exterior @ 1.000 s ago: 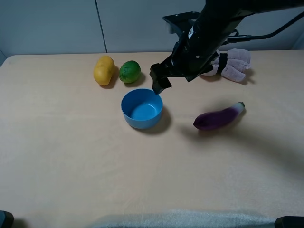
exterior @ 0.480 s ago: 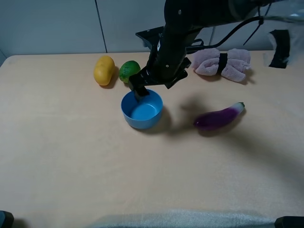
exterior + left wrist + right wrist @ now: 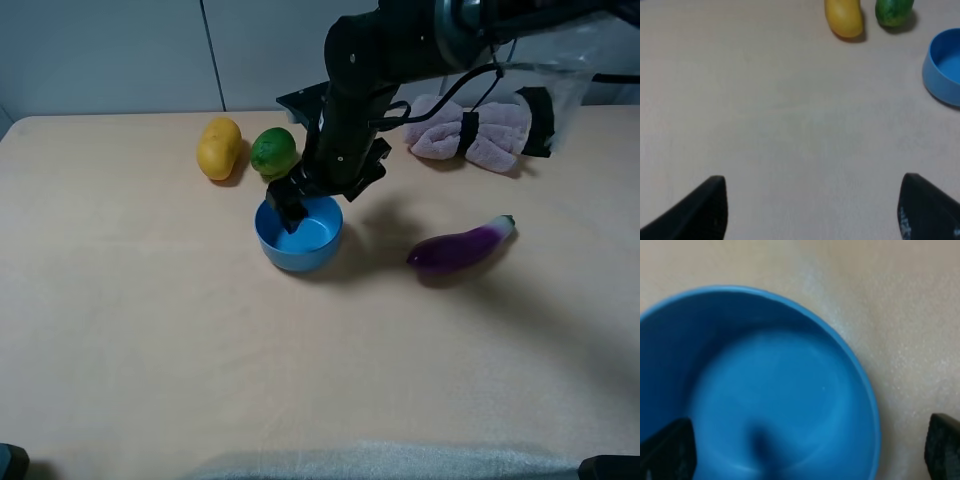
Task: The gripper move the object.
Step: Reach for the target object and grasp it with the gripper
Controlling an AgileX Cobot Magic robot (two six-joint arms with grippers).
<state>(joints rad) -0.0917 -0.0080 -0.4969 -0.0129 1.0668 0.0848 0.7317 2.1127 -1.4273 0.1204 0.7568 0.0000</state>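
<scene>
The light-blue bowl [image 3: 303, 243] stands upright on the tan table, a little left of centre. My right gripper [image 3: 290, 205] reaches across from the right and hangs low over the bowl's far right rim. In the right wrist view the bowl [image 3: 775, 390] fills the left and middle of the picture. The right gripper [image 3: 805, 455] is open there: one fingertip [image 3: 665, 450] is over the bowl's inside, the other [image 3: 945, 450] over the table outside the rim. My left gripper [image 3: 815, 210] is open and empty above bare table, far from the bowl [image 3: 946, 70].
A yellow fruit [image 3: 219, 148] and a green lime [image 3: 272, 151] lie just behind the bowl. A purple eggplant [image 3: 462, 246] lies to its right. A pink rolled towel [image 3: 470, 132] and a clear plastic piece [image 3: 560, 90] are at the back right.
My right gripper has moved left and down, from beside the bowl's right rim to low over its far right rim. The bowl and the other things have not moved.
</scene>
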